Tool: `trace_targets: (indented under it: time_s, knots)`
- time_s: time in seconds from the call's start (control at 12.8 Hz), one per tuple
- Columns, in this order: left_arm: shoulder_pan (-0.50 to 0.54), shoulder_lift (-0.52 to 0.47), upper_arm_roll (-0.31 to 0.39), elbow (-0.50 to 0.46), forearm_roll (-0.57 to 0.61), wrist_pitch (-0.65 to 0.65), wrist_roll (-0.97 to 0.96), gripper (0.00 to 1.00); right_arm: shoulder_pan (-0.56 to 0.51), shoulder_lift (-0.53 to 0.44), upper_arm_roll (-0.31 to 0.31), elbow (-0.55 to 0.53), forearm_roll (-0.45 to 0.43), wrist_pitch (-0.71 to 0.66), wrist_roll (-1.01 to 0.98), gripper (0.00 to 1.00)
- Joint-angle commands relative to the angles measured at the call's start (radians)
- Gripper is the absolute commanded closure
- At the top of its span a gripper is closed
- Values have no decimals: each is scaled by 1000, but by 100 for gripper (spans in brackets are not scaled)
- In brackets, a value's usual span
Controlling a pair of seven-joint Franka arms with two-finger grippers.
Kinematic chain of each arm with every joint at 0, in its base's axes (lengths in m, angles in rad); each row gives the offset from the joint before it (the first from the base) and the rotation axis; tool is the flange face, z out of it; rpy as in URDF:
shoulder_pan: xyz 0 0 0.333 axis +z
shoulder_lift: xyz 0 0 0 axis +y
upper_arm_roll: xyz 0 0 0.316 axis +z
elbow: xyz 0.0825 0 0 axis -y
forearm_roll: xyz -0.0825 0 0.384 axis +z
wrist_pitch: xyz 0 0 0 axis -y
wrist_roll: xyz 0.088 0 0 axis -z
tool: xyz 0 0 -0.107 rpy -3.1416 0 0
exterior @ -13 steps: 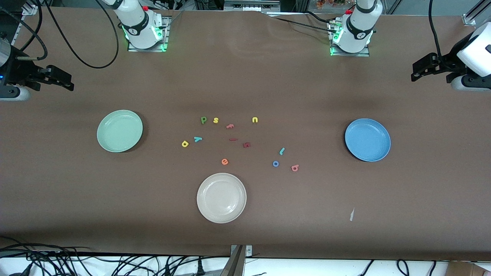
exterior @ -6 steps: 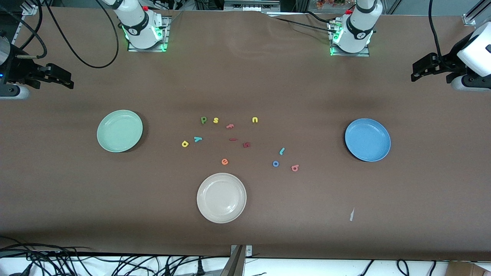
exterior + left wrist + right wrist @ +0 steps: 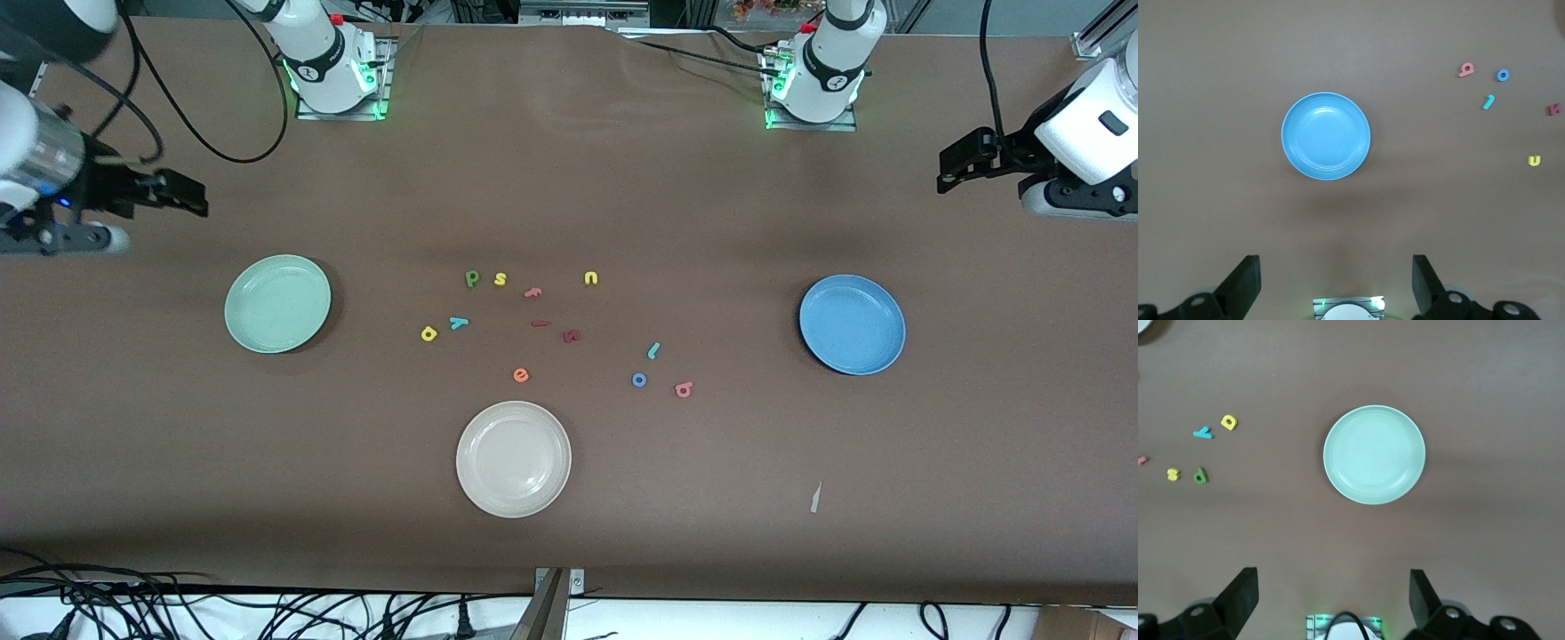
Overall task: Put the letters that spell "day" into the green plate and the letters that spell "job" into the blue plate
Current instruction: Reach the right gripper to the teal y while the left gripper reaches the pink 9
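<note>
Above the table's two ends, the left gripper (image 3: 949, 171) and right gripper (image 3: 191, 197) are hovering with jaws spread wide, gripping nothing; the green plate (image 3: 277, 303) and blue plate (image 3: 852, 324) are sitting unfilled.

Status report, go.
Left gripper and right gripper open, empty, at table ends. All letters on table; green plate, blue plate bare. Nothing blocking.

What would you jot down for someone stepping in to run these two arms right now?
Left end effector: open, holding nothing, up at the left arm's end of the table.
Right end effector: open, holding nothing, up at the right arm's end.
Green plate and blue plate: nothing in them.
Green d, yellow a, teal y on the table mid-way.
Teal j, blue o, pink b nearer the blue plate.
Done: nothing. Left: all the letters.
</note>
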Motion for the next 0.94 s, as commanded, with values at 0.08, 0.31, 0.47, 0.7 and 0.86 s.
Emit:
trace_targets:
  time_s: [0.08,0.31,0.47,0.7,0.86]
  knots:
    - [-6,28,2,53,-48,-12,-2,0,134,114,0,-25,-15,160,290,0]
    - [-4,25,-15,35,-60,4,12,0,215,185,-2,-70,-15,314,494,0]
    - [-24,70,-15,32,-49,48,12,0,246,218,0,-137,-15,421,632,0]
    - [-50,108,-15,9,-48,100,15,0,311,261,0,-197,-4,541,827,0]
    - [-78,112,-13,9,-48,108,12,0,351,298,0,-220,-4,628,972,0]
